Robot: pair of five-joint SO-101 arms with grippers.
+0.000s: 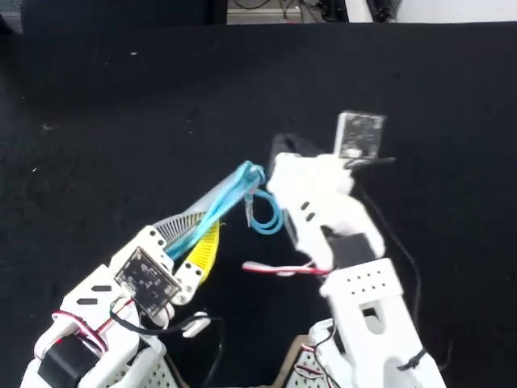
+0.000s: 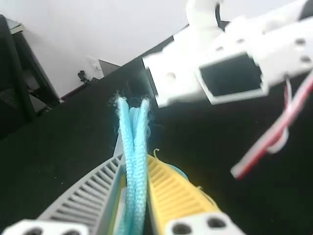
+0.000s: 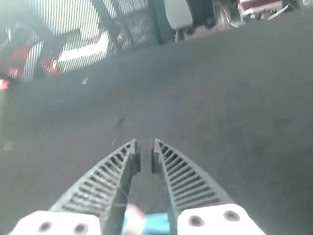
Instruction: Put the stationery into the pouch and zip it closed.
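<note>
A light-blue cord [image 1: 230, 194] runs from my left gripper [image 1: 212, 222] up toward my right arm, then curls down into a loop [image 1: 263, 217]. In the left wrist view the grey and yellow fingers [image 2: 168, 193] are shut on the doubled cord [image 2: 133, 147], whose frayed ends stick out past the tips. My right gripper [image 3: 144, 149] points at the black table, its tips a narrow gap apart. A piece of blue cord [image 3: 155, 223] shows at the base of its fingers. From above, that gripper [image 1: 281, 147] lies just beyond the cord's bend.
A black cloth [image 1: 121, 121] covers the whole table. The right arm's white body [image 2: 230, 68] hangs close in front of the left gripper. A red and white cable [image 1: 279, 268] crosses between the two arms. Chairs and furniture [image 3: 181, 14] stand beyond the far edge.
</note>
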